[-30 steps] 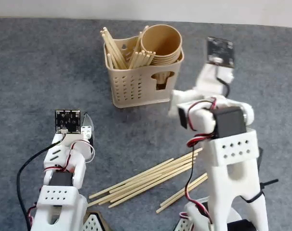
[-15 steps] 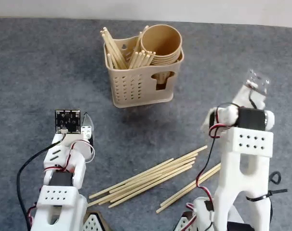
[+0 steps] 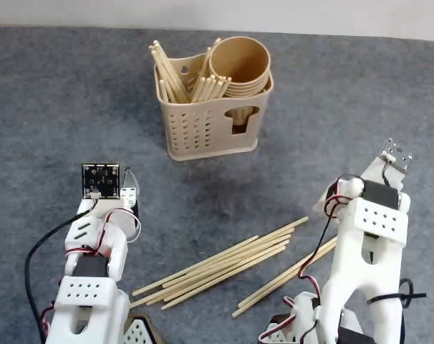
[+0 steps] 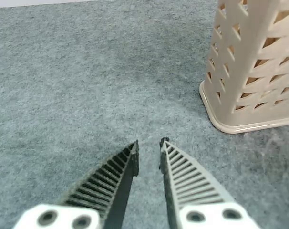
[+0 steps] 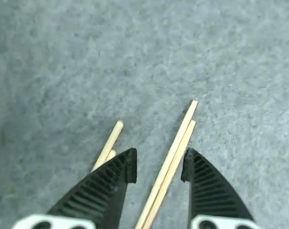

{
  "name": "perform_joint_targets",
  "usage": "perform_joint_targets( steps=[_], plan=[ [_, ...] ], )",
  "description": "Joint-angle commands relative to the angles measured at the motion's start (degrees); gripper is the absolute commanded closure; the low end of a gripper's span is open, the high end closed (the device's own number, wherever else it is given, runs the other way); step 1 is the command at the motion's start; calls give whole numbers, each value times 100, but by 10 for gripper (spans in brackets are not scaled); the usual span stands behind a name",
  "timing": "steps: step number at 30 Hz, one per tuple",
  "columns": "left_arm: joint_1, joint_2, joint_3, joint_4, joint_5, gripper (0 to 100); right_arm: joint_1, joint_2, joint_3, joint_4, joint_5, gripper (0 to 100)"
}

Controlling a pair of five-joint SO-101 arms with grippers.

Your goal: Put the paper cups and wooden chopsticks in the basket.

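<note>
- Now the right pincer hung open astride 2 wooden chopsticks, their long axis running out between its jaws.
- They lay on the table at 5 o'clock from the basket, which held the paper cups; the right arm was nearer.
- The left pincer hung slightly open, empty.
- 1 second before, the right arm stood beside the basket.

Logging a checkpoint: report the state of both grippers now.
Left gripper: open, holding nothing.
Right gripper: open, astride two chopsticks, not clamped on them.
</note>
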Motion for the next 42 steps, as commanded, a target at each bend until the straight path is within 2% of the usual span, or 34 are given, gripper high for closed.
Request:
perform_joint_targets(
  steps=[1,11,17,25,35,39,42],
  plan=[
    [-75,-110,-22,-18,26,906,92,224,-31,-268,70,833],
    [-75,-110,-22,-18,26,906,690,2105,-787,-620,70,833],
    [-75,-110,-22,-18,26,906,787,2818,-1138,-620,149,833],
    [-75,-110,-22,-18,26,906,875,3433,-1587,-629,273,896],
    [-75,-110,-22,-18,26,906,875,3952,-1815,-804,264,904],
    [-66,-110,-22,-18,26,906,884,3934,-1824,-796,264,998],
    [-66,-110,-22,-18,26,906,875,3934,-1824,-787,237,992]
  ],
)
